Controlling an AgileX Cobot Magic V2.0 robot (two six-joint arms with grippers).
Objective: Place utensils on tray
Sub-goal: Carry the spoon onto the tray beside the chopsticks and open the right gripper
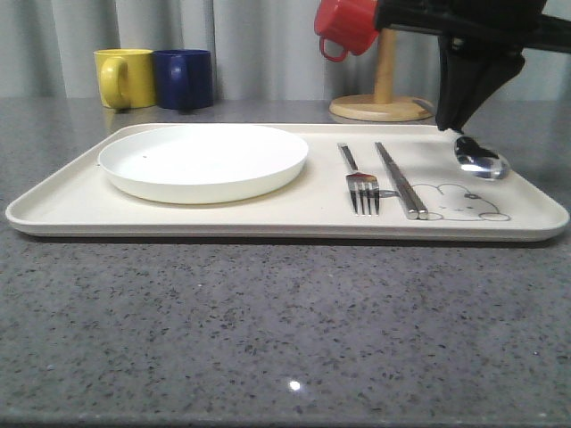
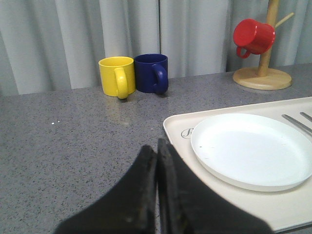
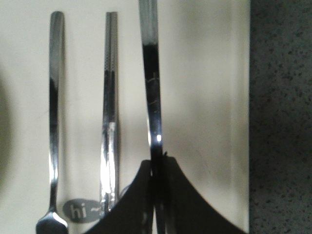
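On the large flat cream rectangular tray (image 1: 223, 214) the four-tined silver metal fork (image 1: 361, 187) and the pair of flat silver chopsticks (image 1: 399, 181) already lie side by side, just to the left of the right gripper (image 1: 459, 120). Its jaws are closed on the handle of the shiny oval-bowled silver spoon (image 1: 482, 162), whose bowl rests low at the tray's right end. I judge this is the last placing step: the next move asks to open the jaws and lift straight away, while the left gripper (image 2: 157, 161), jaws pressed together and holding nothing, waits over the grey speckled tabletop (image 2: 73, 141).

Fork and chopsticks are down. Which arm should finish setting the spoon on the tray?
Right. The right gripper is shut on the spoon over the tray's right end. The left gripper is shut, holding nothing, well above the tabletop.
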